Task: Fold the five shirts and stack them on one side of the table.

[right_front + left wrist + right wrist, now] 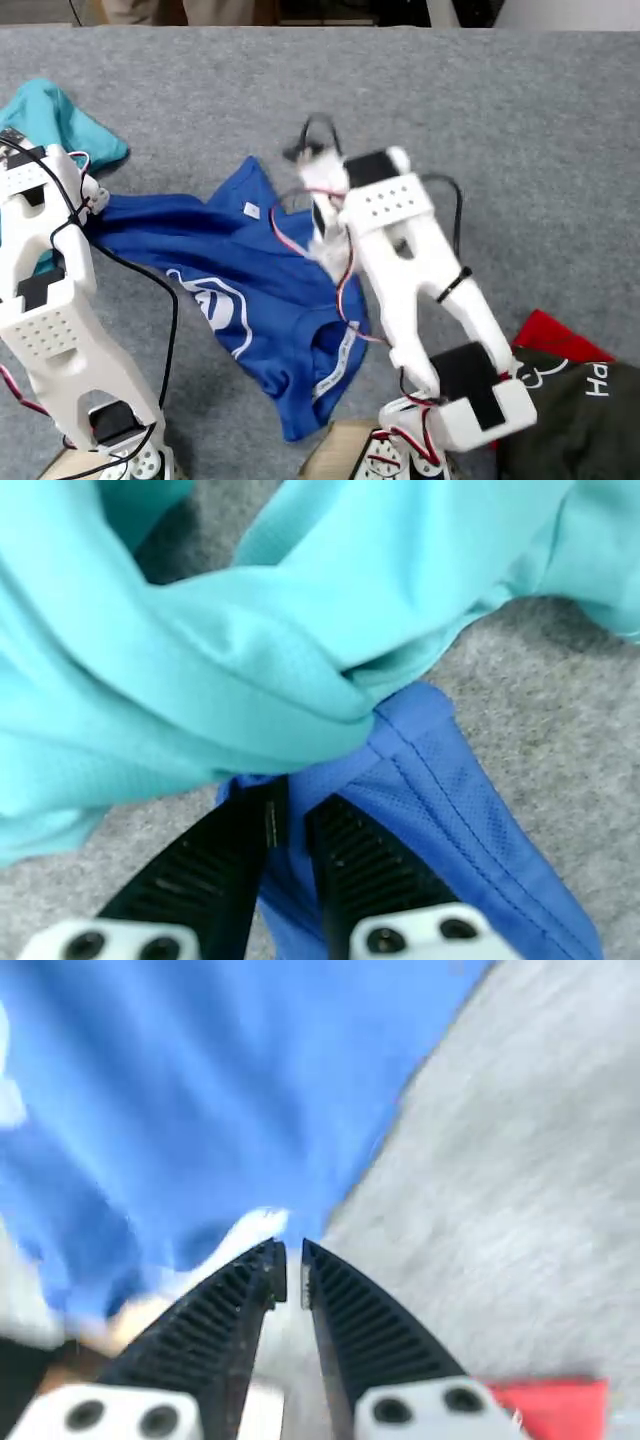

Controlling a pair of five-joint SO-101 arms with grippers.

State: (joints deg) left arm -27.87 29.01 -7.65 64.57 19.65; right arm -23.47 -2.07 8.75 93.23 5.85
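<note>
**Blue shirt (250,300) unfolded, dark shirt on the red one**
It lies crumpled in the middle of the desk (520,120), one corner clamped in the left tool (296,815). The right tool (293,1255), jaws nearly together, sits at its edge. The teal shirt (50,115) lies bunched alongside.

The blue shirt (150,1110) is blurred at the right wrist; the teal shirt (50,115) is cropped; the red shirt (555,335) is largely covered by a dark shirt (560,430).
</note>
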